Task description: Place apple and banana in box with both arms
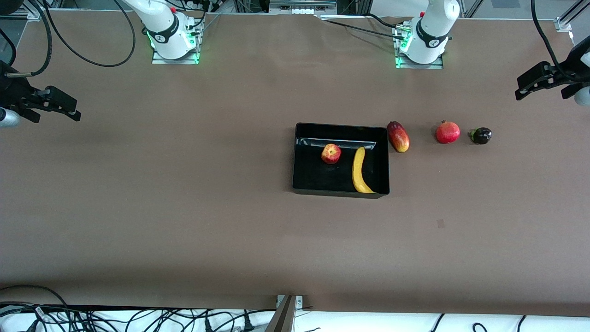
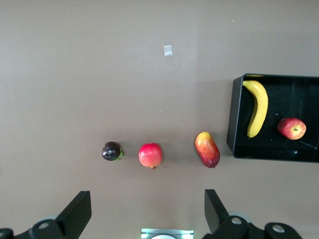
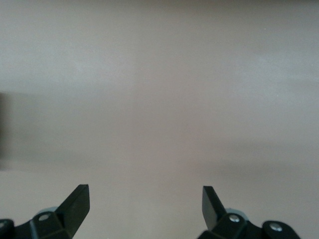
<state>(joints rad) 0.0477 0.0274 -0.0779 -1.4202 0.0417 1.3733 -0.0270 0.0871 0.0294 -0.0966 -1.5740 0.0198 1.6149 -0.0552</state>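
Note:
The black box [image 1: 295, 157] lies mid-table, toward the left arm's end. Inside it rest the apple [image 1: 331, 153] and the long yellow banana [image 1: 358, 170], the banana on the side toward the left arm's end. The left wrist view also shows the box [image 2: 233, 119], banana [image 2: 257, 108] and apple [image 2: 291, 128]. My left gripper [image 1: 518, 87] hangs open and empty over the table's edge at the left arm's end; between its fingers [image 2: 146, 196] bare table and part of a metal arm mount show. Over the right arm's end of the table, my right gripper [image 1: 76, 109] is open and empty [image 3: 145, 190].
Beside the box, toward the left arm's end, a red-yellow mango [image 1: 398, 136], a red pomegranate [image 1: 448, 132] and a small dark fruit [image 1: 481, 135] lie in a row. A small tape patch [image 1: 440, 223] lies nearer to the front camera. Cables run along the table's edges.

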